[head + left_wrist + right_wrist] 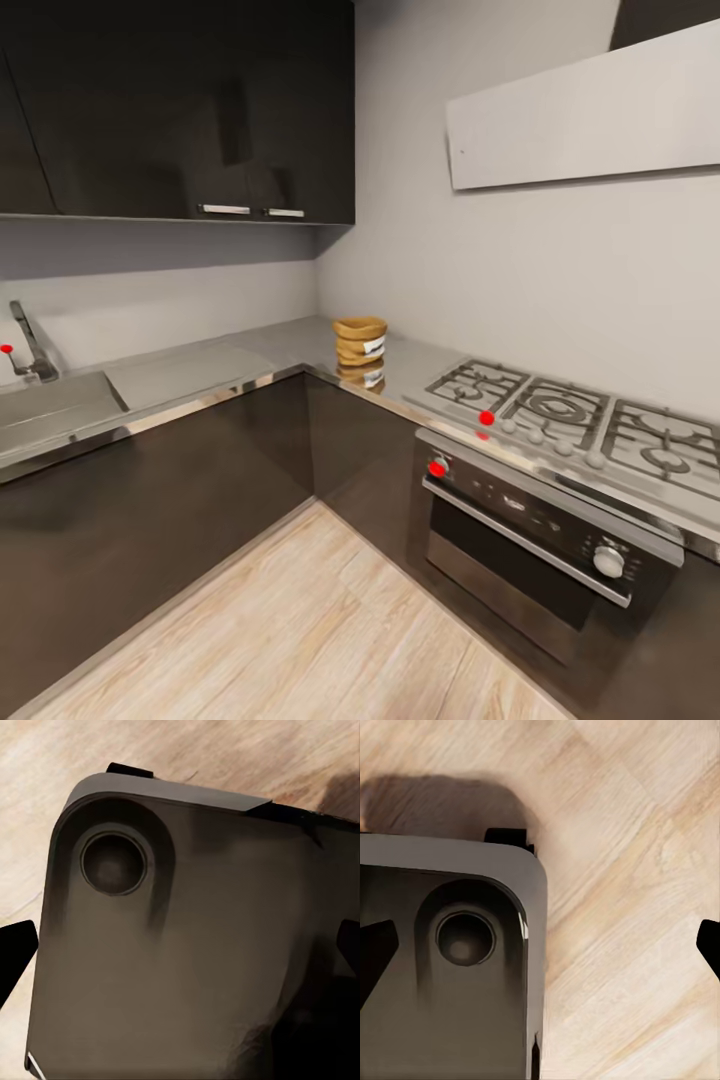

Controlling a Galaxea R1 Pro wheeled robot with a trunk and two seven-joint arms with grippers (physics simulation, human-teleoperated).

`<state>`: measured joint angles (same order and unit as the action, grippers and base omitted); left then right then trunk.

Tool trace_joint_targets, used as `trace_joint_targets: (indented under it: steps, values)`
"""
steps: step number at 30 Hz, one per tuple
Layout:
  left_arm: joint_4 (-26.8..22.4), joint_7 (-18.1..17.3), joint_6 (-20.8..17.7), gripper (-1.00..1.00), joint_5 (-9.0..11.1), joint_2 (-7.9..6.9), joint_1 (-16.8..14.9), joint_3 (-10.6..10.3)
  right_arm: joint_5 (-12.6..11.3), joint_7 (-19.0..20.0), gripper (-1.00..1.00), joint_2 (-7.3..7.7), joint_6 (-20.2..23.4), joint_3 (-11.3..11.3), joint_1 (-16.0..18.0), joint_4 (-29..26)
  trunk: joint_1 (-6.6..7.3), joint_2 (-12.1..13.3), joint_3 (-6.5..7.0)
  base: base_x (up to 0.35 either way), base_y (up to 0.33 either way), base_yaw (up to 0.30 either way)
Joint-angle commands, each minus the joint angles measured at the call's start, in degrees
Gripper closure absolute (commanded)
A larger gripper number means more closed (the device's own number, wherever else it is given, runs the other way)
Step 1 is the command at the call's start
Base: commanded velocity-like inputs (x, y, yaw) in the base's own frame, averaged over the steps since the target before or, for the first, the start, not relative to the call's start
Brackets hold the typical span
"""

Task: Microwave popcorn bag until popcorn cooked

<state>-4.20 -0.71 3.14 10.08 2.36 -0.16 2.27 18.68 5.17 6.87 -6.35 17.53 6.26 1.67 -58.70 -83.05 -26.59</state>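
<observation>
The popcorn bag, a small tan crumpled sack with a rolled rim, stands upright on the grey countertop near the corner of the kitchen, left of the gas hob. Its reflection shows in the slab below it. The microwave is out of view. In the left wrist view my left gripper is open, its dark fingertips spread wide above the robot's dark base. My right gripper is open too, its fingertips wide apart over the base's edge and the wood floor.
A gas hob sits right of the bag, above a dark built-in oven with knobs. A sink and faucet lie at the far left. Dark upper cabinets and a white hood hang overhead. Light wood floor lies in front.
</observation>
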Motion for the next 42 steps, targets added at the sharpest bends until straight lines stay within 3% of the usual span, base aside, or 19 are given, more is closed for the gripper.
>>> trace_joint_targets:
  steps: [1, 42]
  values:
    - [-0.01, -0.08, 0.12, -1.00, 0.30, 0.02, -0.02, 0.20, 0.39, 0.11, -1.00, 0.06, -0.33, 0.48, 0.07, 0.18, -0.02, -0.03, -0.05, 0.245, 0.214, 0.000]
    - [0.15, -0.07, -0.23, -1.00, 0.29, 0.01, -0.02, 0.11, 0.40, 0.11, -1.00, 0.08, -0.42, 0.48, 0.07, 0.18, -0.02, -0.03, -0.05, 0.268, 0.195, 0.000]
